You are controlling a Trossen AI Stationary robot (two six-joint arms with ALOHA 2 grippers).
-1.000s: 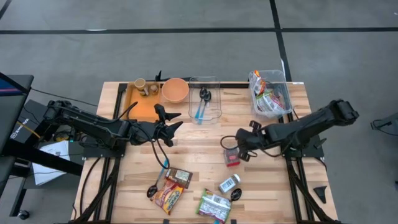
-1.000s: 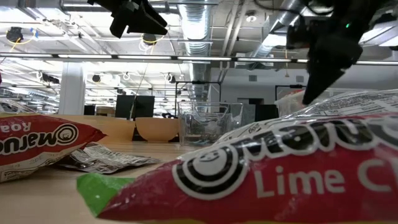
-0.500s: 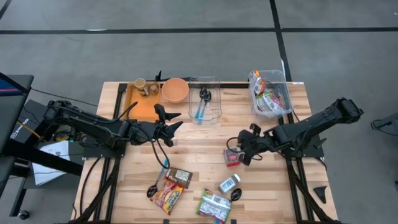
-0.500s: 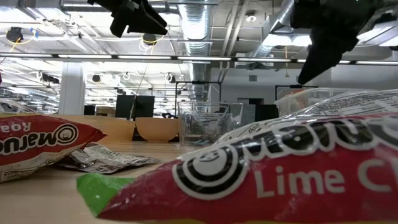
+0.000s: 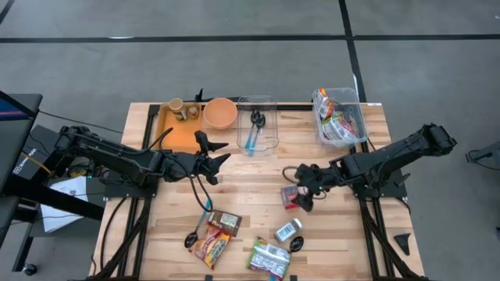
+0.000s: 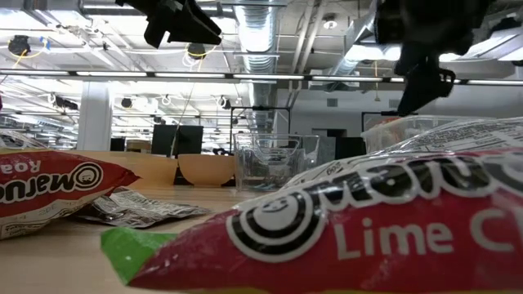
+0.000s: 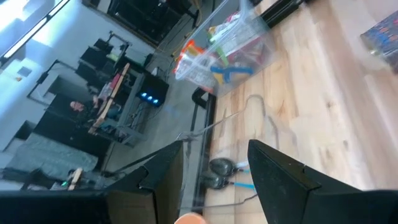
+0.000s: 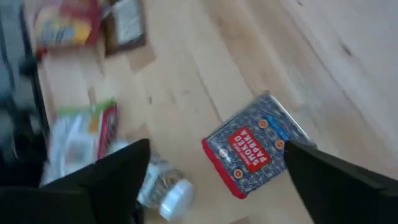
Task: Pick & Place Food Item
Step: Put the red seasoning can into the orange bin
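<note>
I have the right gripper out over the middle of the table, its fingers spread wide with nothing between them. Through the right wrist camera the smoked paprika packet lies flat on the wood, framed in the gap between the two fingers and below them; I cannot tell whether either finger touches it. From above, that same packet sits just beside the gripper's tips, on the side facing the left arm.

Past the packet, further from the right gripper, I see a small clear bottle with a white cap, a green-and-red noodle packet and, beyond those, a red snack bag with a dark wrapper next to it.

Behind the right arm, toward the table's back edge, a clear bin holds more packets.

The left gripper waits on its own side, well apart from the packet, fingers held apart and empty. Ahead of it stand a clear tray with spoons, an orange bowl and an orange tray.
</note>
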